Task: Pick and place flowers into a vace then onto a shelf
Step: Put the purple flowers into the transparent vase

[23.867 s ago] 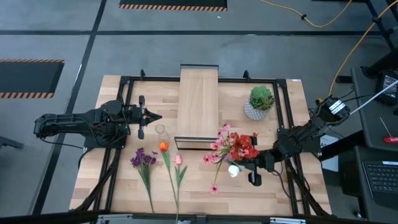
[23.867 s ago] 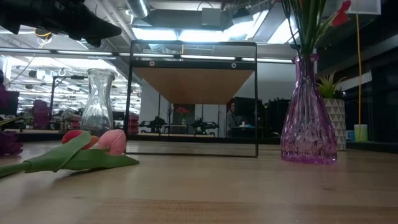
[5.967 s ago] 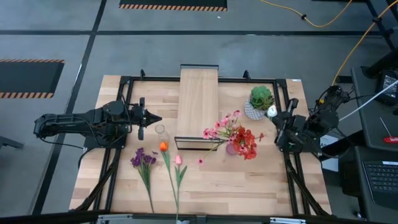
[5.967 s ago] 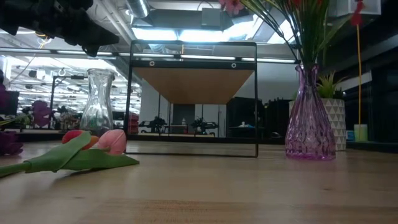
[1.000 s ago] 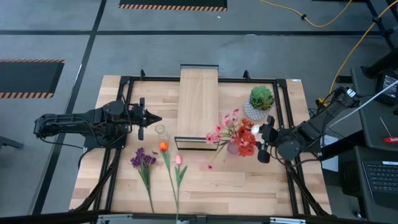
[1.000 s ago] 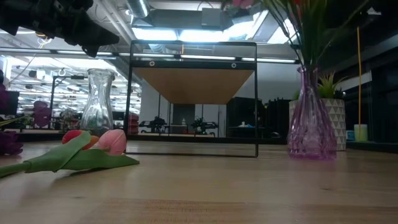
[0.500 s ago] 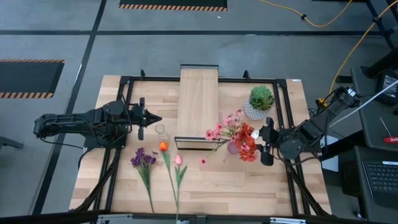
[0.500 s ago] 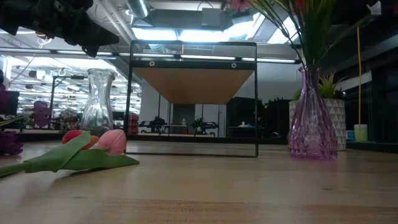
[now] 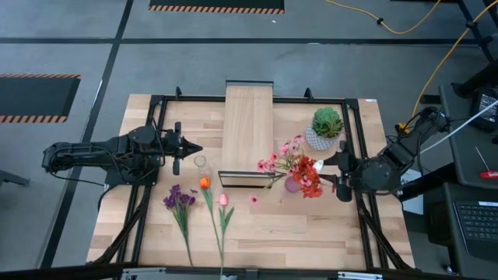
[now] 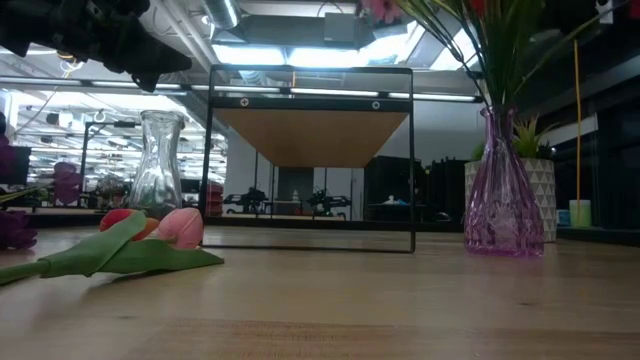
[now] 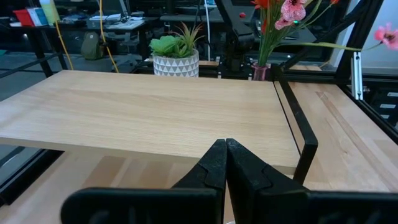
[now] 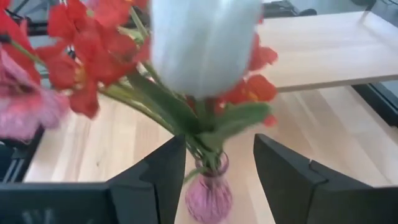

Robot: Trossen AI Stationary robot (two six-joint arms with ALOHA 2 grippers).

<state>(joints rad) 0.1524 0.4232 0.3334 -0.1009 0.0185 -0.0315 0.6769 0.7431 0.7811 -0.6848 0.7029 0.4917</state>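
A purple glass vase stands on the table right of the shelf. It holds pink blossoms, red blooms and a white bud. My right gripper is open just right of the bouquet, above the vase and touching nothing. A purple cluster, an orange tulip and a pink tulip lie flat on the table at the near left. My left gripper waits shut, left of the shelf.
A clear glass vase stands at the shelf's near left corner. A round green plant in a white pot sits at the far right. A pink bloom on a long stem hangs out of the purple vase. Black frame rails border the table.
My right gripper has opened partway beside the bouquet. The flowers stay in the purple vase.
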